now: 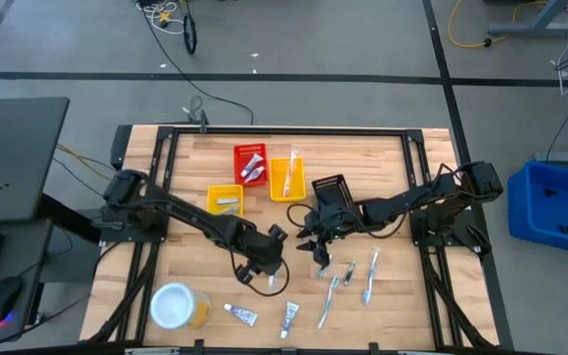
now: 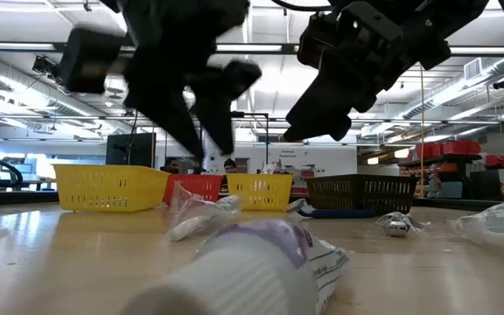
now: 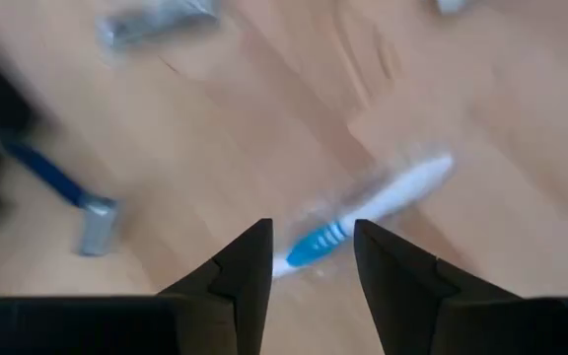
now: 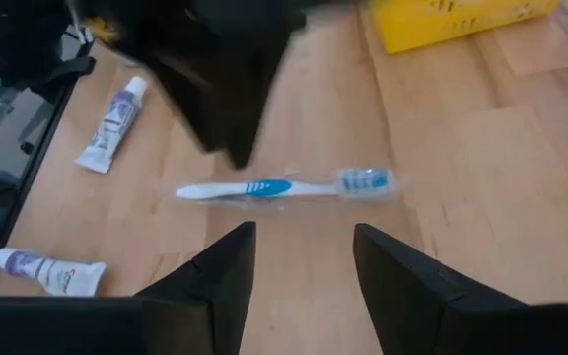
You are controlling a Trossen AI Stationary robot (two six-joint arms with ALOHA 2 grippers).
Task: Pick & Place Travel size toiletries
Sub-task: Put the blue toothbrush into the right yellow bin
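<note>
A white-and-blue toothbrush in a clear wrapper (image 4: pixel 274 187) lies flat on the wooden table between my two grippers; it also shows in the left wrist view (image 3: pixel 373 209). My left gripper (image 1: pixel 269 264) hovers over it, open, its fingers (image 3: pixel 249 266) on either side of the handle without touching. My right gripper (image 1: pixel 314 242) is open and empty above the table close by, and its wrist view (image 4: pixel 304 232) looks down on the same brush. A blue-handled razor (image 3: pixel 62 187) lies beside it. Other wrapped toothbrushes (image 1: pixel 348 281) and two white tubes (image 1: pixel 264 316) lie nearer the front edge.
A red basket (image 1: pixel 249 163), two yellow baskets (image 1: pixel 286 179) (image 1: pixel 226 200) and a black basket (image 1: pixel 328 185) stand at the far middle. A white-topped yellow round container (image 1: pixel 176 306) stands at the near left. In the low view a white tube (image 2: pixel 261 262) lies close in front.
</note>
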